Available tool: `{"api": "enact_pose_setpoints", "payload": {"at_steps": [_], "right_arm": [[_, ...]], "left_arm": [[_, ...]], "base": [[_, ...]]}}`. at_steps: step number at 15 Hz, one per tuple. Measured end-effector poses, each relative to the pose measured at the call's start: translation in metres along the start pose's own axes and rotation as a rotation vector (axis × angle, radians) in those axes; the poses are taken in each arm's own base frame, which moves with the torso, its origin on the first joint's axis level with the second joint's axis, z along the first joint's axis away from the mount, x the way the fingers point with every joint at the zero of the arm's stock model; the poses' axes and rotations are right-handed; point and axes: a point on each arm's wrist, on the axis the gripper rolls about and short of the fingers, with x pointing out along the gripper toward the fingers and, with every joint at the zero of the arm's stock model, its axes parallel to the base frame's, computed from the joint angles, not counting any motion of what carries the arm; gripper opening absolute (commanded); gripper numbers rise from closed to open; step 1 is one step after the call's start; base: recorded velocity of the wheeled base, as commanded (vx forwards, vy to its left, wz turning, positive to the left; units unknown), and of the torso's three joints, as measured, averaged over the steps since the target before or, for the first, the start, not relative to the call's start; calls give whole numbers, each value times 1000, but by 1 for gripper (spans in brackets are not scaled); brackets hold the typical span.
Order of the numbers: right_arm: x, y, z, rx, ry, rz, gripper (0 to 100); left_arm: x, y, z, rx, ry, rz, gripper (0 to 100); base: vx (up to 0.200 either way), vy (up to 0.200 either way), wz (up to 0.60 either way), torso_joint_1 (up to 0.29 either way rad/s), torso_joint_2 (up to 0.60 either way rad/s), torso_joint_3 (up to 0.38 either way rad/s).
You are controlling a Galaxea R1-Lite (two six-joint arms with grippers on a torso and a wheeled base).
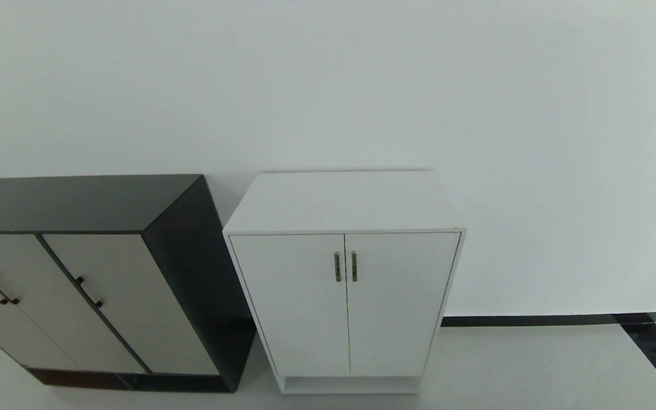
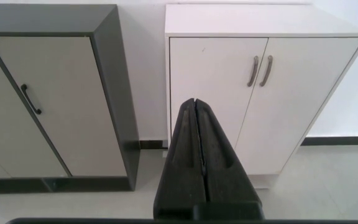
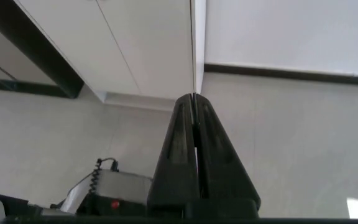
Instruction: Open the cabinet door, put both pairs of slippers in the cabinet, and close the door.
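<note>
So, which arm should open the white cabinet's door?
Left, probably: the left gripper, shut, faces the white cabinet, doors closed, both handles ahead of it. The right gripper, also shut, points down toward the floor by the cabinet's lower corner.

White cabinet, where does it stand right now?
In the head view the white cabinet stands near centre against the wall, doors shut, just right of the black cabinet.
</note>
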Motion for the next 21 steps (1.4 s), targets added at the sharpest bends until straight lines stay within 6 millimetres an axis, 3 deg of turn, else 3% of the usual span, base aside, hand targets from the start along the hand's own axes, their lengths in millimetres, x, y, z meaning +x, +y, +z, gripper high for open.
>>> {"api": "enact_pose_setpoints", "payload": {"at_steps": [5,12,16,21], "right_arm": [[-8,-1,-6,-100,-82,72,0],[-17,1,-11,-20,-199,-209,0],[-25,3,-16,-12,-325,-228,0],[-27,4,-18,-4,-360,-225,0]], "left_arm": [[0,0,0,-2,0,2,0],[0,0,0,-3,0,2,0],[0,0,0,-2,0,1,0],[0,0,0,0,0,1,0]], "base": [[0,0,0,0,0,0],[0,0,0,0,0,0],[0,0,0,0,0,0],[0,0,0,0,0,0]]}}
